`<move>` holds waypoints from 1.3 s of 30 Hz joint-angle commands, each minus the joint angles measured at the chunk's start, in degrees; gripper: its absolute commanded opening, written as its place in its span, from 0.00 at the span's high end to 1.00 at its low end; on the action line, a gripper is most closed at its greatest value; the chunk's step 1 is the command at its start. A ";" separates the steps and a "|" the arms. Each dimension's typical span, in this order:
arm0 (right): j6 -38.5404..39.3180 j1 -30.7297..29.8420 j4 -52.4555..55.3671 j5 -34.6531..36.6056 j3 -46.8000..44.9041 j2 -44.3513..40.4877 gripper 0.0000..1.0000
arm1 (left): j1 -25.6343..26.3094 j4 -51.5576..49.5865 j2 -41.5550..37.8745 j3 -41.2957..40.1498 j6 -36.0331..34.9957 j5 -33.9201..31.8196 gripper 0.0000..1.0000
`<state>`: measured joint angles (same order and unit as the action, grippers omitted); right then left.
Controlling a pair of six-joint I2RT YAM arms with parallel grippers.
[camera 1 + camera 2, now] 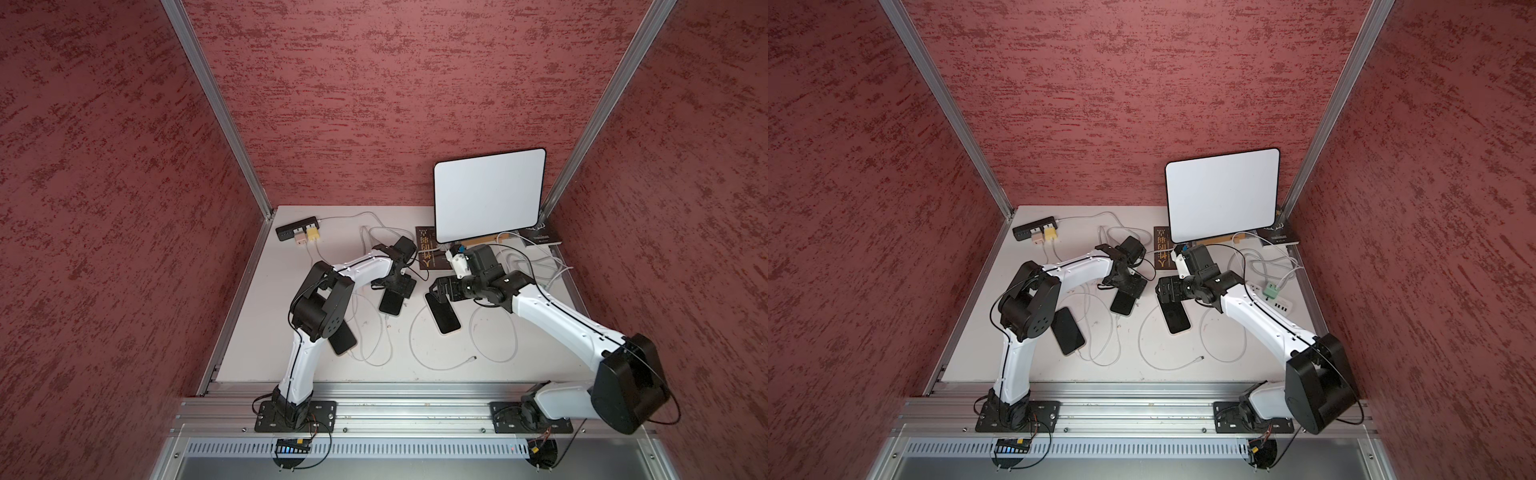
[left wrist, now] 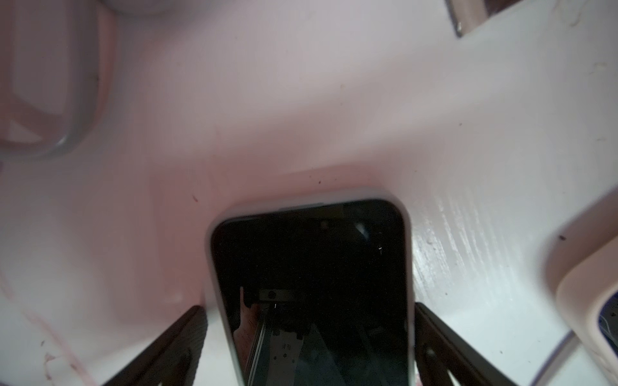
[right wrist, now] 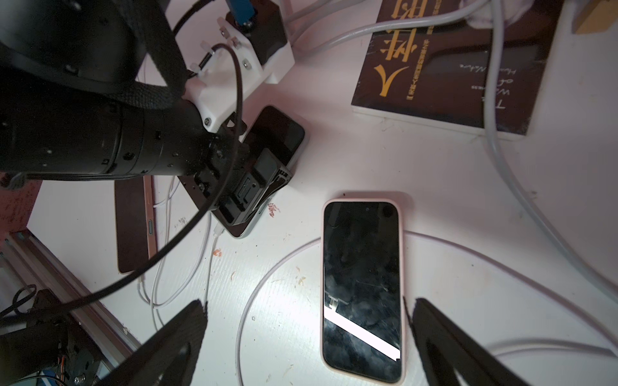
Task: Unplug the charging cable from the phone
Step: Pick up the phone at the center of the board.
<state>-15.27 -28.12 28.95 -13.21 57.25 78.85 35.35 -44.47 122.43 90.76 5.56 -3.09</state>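
Here we see the step of securing the phone (image 1: 390, 306) before the plug is pulled. This phone lies face up near the middle of the worktop (image 1: 519, 370). A white cable (image 3: 209, 267) enters the end that faces the front edge, and its plug (image 3: 217, 231) sits in the port.

The left gripper (image 2: 307, 309) stands over the phone at the end toward the back edge. Its two fingers (image 2: 187, 334) are on both long sides of the case, with almost no gap visible. We cannot tell if they press the case or only stand beside it.

The right gripper (image 3: 307, 302) is released, with the jaws wide apart. It hovers above the pink phone (image 3: 363, 284), which lies just to the right of the first one. Nothing is between its fingers except bare worktop, a white cable and this phone, and they do not touch it. We judge that the pink phone is unplugged, because a loose cable end (image 1: 473, 357) lies near the front edge.

We think the left arm has to hold the phone down firmly. Then the right gripper should go to the plug, take it by its short white body and pull straight along the phone toward the front edge. The nearby cable loops could be caught by mistake.
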 commanded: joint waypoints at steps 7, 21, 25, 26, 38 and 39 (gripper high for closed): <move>-0.12 0.47 0.19 1.61 0.29 -0.45 0.01 | -0.21 -0.62 2.02 -0.26 -0.43 0.93 0.16; -0.03 0.43 -0.30 1.34 0.71 -0.50 0.01 | -0.89 3.99 -5.05 -3.66 -0.09 2.18 0.47; 0.06 0.45 -1.55 0.01 0.29 -0.45 0.01 | -1.31 6.40 -8.42 -5.38 0.20 3.48 0.52; 0.11 0.44 -1.89 -0.25 0.19 -0.38 0.01 | -1.38 7.00 -9.15 -5.86 0.28 3.76 0.53; 1.14 0.22 -8.95 -4.88 -2.92 -0.93 0.01 | -2.59 13.17 -19.19 -10.92 1.02 7.18 0.61; 1.24 0.19 -9.57 -5.23 -3.18 -1.05 0.01 | -2.69 13.52 -19.98 -11.31 1.14 7.30 0.62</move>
<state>-14.92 -28.12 23.31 -16.25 55.00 78.85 33.15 -34.63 105.69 80.23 5.82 2.66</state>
